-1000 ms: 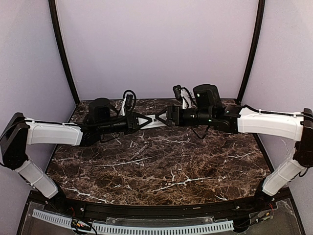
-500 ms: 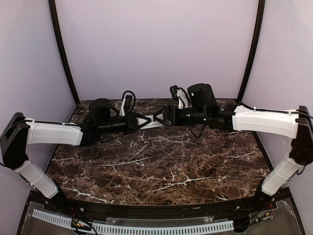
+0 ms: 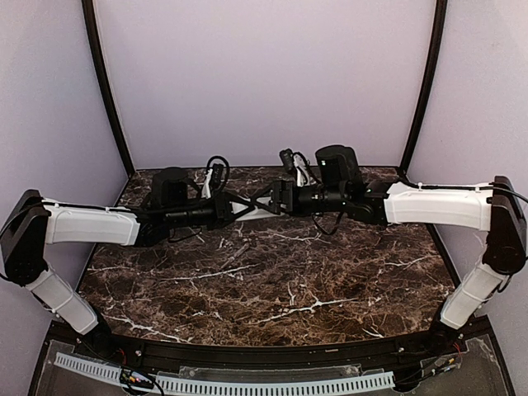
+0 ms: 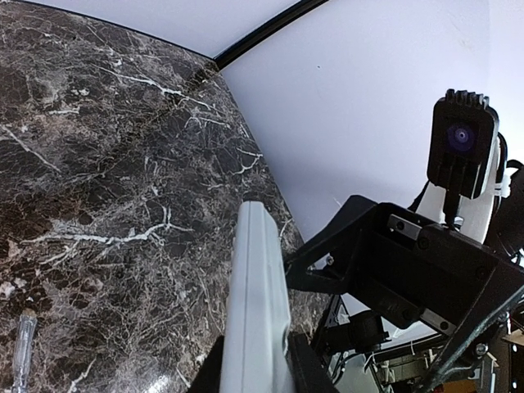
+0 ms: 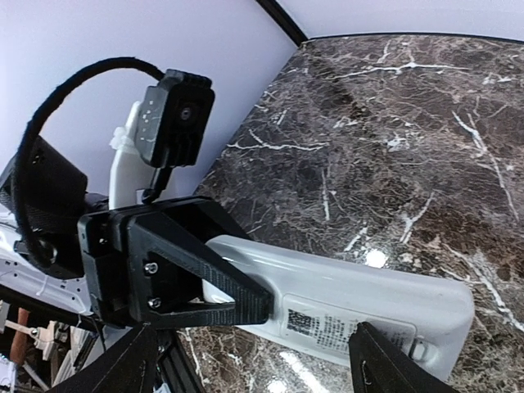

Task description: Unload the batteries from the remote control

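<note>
My left gripper is shut on the front and back of the white remote control and holds it above the marble table. In the left wrist view the remote control stands edge-on between the left gripper's fingers. The right wrist view shows the remote control's back with a printed label and a closed cover. My right gripper is open, one finger on each side of that back; I cannot tell whether it touches. In the top view the right gripper meets the remote's far end. The batteries are hidden.
A slim pale stick lies on the marble table in front of the arms, and the left wrist view shows the stick too. Lilac walls and two black frame poles close the back.
The right arm has moved left, bringing its open gripper up to the remote's far end. The left gripper and the remote have stayed put.
</note>
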Action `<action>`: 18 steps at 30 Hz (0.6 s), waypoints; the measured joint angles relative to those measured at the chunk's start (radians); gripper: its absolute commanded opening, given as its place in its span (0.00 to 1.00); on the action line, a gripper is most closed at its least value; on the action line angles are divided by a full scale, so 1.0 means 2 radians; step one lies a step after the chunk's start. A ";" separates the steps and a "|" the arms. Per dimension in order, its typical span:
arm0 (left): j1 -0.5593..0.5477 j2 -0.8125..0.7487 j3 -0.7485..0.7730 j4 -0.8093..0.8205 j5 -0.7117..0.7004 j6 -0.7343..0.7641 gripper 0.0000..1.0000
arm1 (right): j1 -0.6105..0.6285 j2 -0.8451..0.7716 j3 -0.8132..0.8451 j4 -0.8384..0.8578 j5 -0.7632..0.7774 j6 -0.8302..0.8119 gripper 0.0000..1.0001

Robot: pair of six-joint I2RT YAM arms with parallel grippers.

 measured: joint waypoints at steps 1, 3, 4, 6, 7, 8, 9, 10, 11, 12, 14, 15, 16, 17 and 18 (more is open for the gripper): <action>0.000 0.000 0.000 0.000 0.001 0.000 0.00 | -0.003 0.000 -0.005 0.013 -0.015 0.005 0.80; 0.000 0.000 0.000 0.000 0.002 0.000 0.00 | -0.011 0.000 -0.014 0.032 -0.039 0.015 0.80; 0.000 0.000 0.000 0.001 0.002 0.000 0.00 | -0.015 0.000 -0.018 0.039 -0.049 0.018 0.80; 0.000 0.000 0.000 0.001 0.002 0.000 0.01 | -0.020 0.000 -0.022 0.048 -0.062 0.022 0.80; 0.000 0.000 0.000 0.001 0.002 0.000 0.00 | -0.021 0.000 -0.023 0.050 -0.067 0.023 0.80; 0.000 0.000 0.000 0.001 0.002 0.001 0.00 | -0.022 0.000 -0.023 0.050 -0.069 0.022 0.80; 0.000 0.000 0.000 0.001 0.002 0.001 0.00 | -0.022 0.000 -0.023 0.049 -0.070 0.019 0.80; -0.001 0.000 0.000 0.001 0.002 0.002 0.00 | -0.022 -0.002 -0.023 0.044 -0.070 0.014 0.80; -0.002 0.000 0.000 0.000 0.002 0.002 0.00 | -0.022 -0.004 -0.022 0.038 -0.068 0.008 0.80; -0.003 0.000 0.000 0.000 0.001 0.002 0.00 | -0.022 -0.008 -0.021 0.027 -0.064 0.002 0.80; -0.006 0.000 0.000 0.000 0.000 0.004 0.00 | -0.022 -0.018 -0.019 0.000 -0.049 -0.011 0.80; -0.007 0.000 0.000 0.001 -0.001 0.004 0.00 | -0.022 -0.023 -0.018 -0.014 -0.041 -0.016 0.80; -0.009 0.000 0.000 0.002 -0.001 0.004 0.00 | -0.022 -0.029 -0.016 -0.028 -0.033 -0.021 0.80; -0.010 0.000 0.000 0.005 0.000 0.003 0.00 | -0.022 -0.034 -0.014 -0.041 -0.024 -0.026 0.79; -0.011 0.000 0.000 0.008 0.000 0.001 0.00 | -0.021 -0.038 -0.013 -0.051 -0.016 -0.029 0.79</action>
